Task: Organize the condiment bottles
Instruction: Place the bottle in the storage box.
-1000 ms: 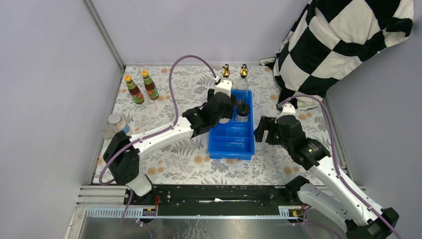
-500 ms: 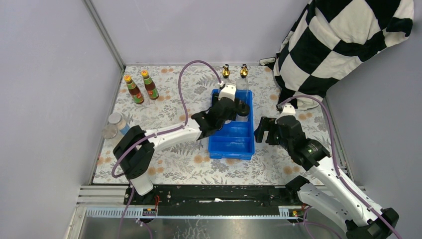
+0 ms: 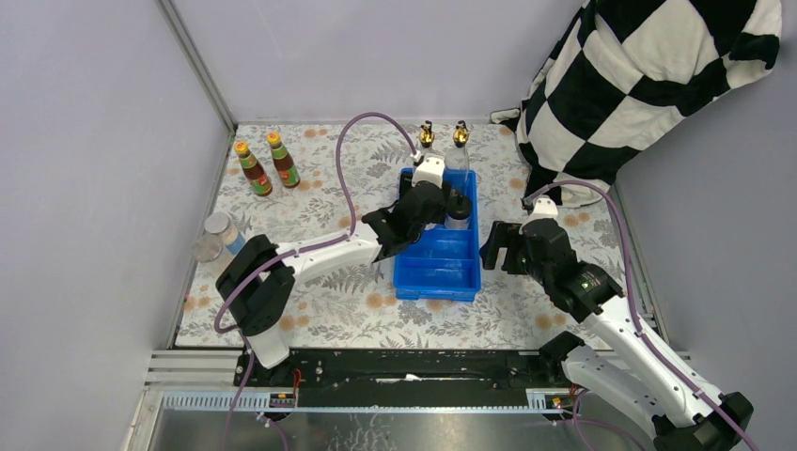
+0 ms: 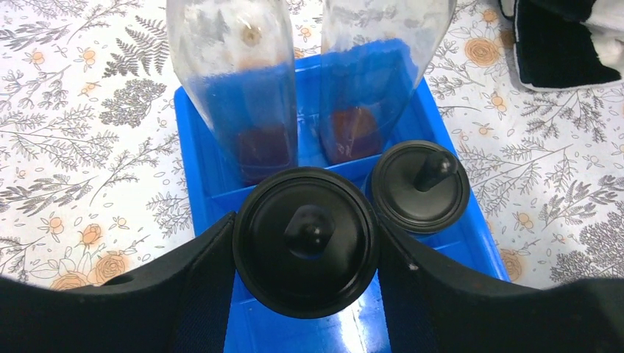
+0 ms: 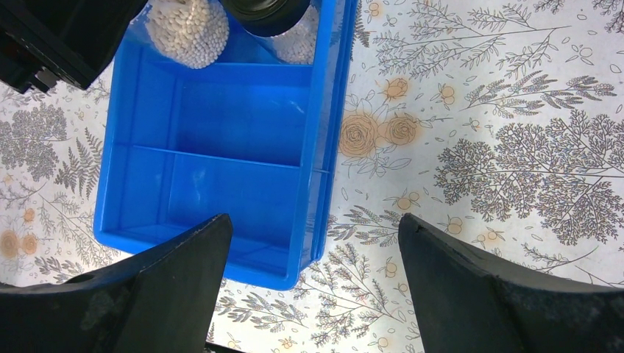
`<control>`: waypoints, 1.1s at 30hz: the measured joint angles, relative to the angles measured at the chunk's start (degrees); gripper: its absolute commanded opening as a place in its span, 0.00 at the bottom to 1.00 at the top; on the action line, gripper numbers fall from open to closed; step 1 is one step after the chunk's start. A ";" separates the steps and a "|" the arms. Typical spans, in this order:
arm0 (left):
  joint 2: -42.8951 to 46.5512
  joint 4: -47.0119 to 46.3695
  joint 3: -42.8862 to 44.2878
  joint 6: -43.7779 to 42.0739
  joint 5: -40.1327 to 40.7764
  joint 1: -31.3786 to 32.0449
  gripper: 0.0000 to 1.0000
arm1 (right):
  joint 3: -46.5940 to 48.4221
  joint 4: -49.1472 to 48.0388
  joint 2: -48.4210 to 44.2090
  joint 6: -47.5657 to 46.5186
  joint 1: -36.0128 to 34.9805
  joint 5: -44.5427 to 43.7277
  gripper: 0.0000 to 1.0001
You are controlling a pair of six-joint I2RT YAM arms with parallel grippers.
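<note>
Closest to me, my right claw (image 5: 313, 224) hangs released, fingers spread wide, over the right-hand wall of the blue tray (image 5: 221, 158), and it carries nothing. The two tray sections just left of it hold nothing.

Ahead and to the left, my left claw (image 4: 305, 246) is clenched on a black-capped bottle (image 4: 305, 276), with one finger pressed to each side of the cap. I cannot tell whether the bottle's base rests on the tray floor or hangs just above it. Just right of that claw, close beside its right finger (image 4: 412, 257), stands the second black-capped bottle (image 4: 419, 187). Just beyond the claw, two tall clear bottles (image 4: 235, 88) appear to stand in the tray's far section.

My worry is the release. If I let go while the base is off the floor, the bottle could drop and topple. Spreading wide could push the right finger into the neighbour. Lifting away with a forward drift could clip the tall pair, which look easy to tip.

Far to the left claw's left, two orange-capped bottles (image 3: 252, 169) and two jars (image 3: 218, 228) stand on the tablecloth (image 3: 320, 282).
</note>
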State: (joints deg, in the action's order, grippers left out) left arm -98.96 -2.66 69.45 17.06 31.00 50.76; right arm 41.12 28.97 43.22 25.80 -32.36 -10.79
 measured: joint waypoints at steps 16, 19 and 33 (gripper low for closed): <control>-1.57 -0.02 0.61 -0.52 0.09 -2.47 0.59 | -0.24 -0.13 0.02 -0.02 0.00 0.00 0.91; -2.49 -0.37 0.61 -0.55 0.04 -2.67 0.59 | -0.24 -0.13 0.04 -0.02 0.00 0.00 0.91; -6.40 -4.55 -1.46 -0.68 -0.79 -2.89 0.76 | -0.57 -0.17 0.57 -0.04 0.00 0.00 0.91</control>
State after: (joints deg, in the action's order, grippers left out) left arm -105.36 -7.20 67.99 16.38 30.22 47.88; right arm 40.56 28.80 43.79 25.76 -32.36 -10.79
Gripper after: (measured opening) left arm 0.710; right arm 0.909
